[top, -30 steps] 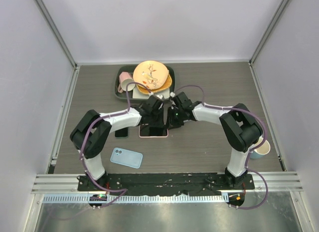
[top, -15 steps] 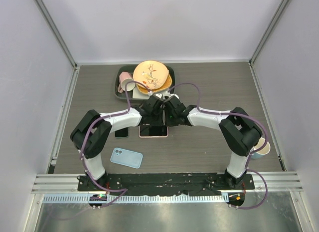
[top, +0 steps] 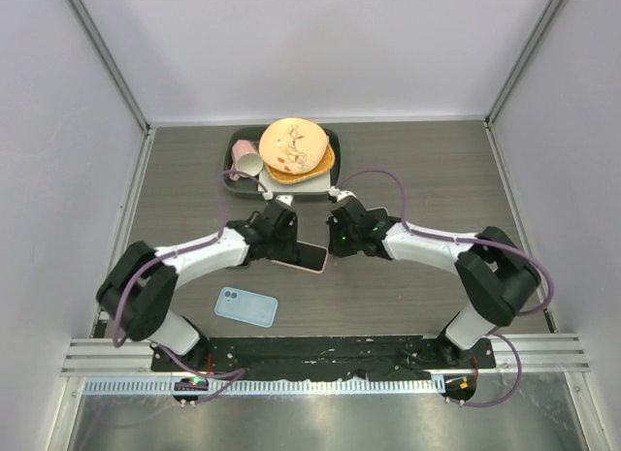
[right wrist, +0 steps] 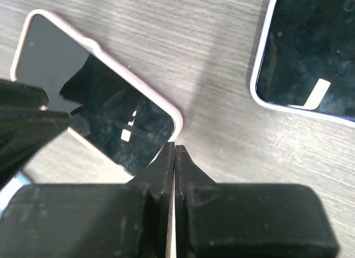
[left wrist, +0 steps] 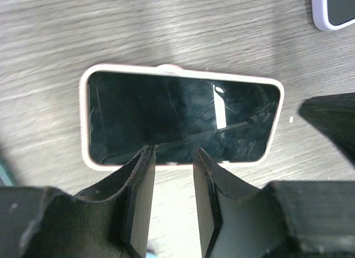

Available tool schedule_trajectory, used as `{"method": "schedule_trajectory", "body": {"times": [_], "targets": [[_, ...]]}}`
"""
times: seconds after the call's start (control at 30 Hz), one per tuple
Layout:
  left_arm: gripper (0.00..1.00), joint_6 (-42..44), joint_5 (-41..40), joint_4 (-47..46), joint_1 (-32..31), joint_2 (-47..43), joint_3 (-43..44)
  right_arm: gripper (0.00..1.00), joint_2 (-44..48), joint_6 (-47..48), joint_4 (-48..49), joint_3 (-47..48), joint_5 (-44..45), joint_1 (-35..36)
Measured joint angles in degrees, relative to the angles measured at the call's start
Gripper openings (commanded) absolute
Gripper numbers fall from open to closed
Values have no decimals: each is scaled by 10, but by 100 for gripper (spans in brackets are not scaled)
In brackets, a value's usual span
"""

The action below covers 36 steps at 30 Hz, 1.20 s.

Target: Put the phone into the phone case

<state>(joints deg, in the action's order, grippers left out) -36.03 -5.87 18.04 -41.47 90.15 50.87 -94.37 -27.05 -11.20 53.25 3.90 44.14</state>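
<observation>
Grey walls are closing in a dark wood-grain counter (top: 417,179), seen from above. The left arm (top: 194,257) and right arm (top: 437,247) are reaching in from the near edge and meeting near the middle. At the far side a dark tray (top: 239,138) is carrying stacked orange plates (top: 294,146), with a pink cup (top: 246,164) lying beside them.

The phone (left wrist: 183,116) is lying flat and screen-up on the counter between the two arms, with the pale pink case (left wrist: 84,119) wrapping around its edges as a rim. A light blue slab (top: 245,306) with a camera window in one corner is resting nearer the arm bases, well apart from the phone; whether it is a handset or a bare case is not showing. A second handset (right wrist: 310,52) with a white rim is lying just beyond the phone's far corner.

The left end effector (left wrist: 172,152) is hovering at the phone's near long edge, its fingers (left wrist: 141,180) standing a narrow gap apart with bare counter showing between them, holding nothing. The right end effector (right wrist: 175,147) is sitting with its two fingers pressed fully together and nothing between them, the tip pointing at the phone's corner.
</observation>
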Motion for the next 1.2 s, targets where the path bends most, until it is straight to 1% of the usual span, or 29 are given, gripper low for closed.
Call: {"method": "schedule_trajectory", "body": {"times": [0.03,0.07,0.1,0.13,0.17,0.2,0.23,0.3,0.33,0.37,0.47,0.53,0.6,0.7,0.87,1.03,1.2], "targets": [[46,-1,1,-5,5,-21,-16,9,13,-1,1,-9,-9,-3],[52,-3,2,-8,12,-46,-32,13,32,-2,5,-20,-20,-7],[62,-6,10,-13,24,-75,-51,15,54,-4,10,-32,-31,-16],[63,-12,21,-23,41,-110,-74,18,78,-6,15,-42,-43,-27],[68,-12,28,-26,53,-133,-87,23,92,-9,20,-48,-50,-35],[69,-17,42,-39,75,-158,-104,25,109,-11,29,-54,-62,-48],[69,-21,56,-49,94,-180,-119,37,123,-15,37,-60,-75,-61],[69,-27,88,-66,132,-205,-142,43,145,-22,53,-70,-100,-84],[69,-27,104,-74,151,-210,-152,51,154,-23,63,-76,-115,-99],[68,-28,117,-80,168,-210,-160,52,163,-26,73,-83,-130,-113],[65,-28,157,-88,197,-191,-172,56,185,-33,95,-108,-168,-145],[63,-29,183,-100,209,-165,-174,56,196,-35,101,-118,-186,-154],[58,-33,205,-118,215,-138,-177,56,207,-36,106,-125,-199,-157],[56,-43,238,-153,220,-99,-183,56,221,-38,112,-130,-213,-159],[51,-44,262,-208,221,-66,-181,56,228,-40,122,-138,-223,-163],[48,-44,287,-241,219,-31,-168,56,227,-45,123,-143,-227,-169],[47,-49,302,-276,192,5,-151,56,223,-46,127,-143,-231,-170]]}}
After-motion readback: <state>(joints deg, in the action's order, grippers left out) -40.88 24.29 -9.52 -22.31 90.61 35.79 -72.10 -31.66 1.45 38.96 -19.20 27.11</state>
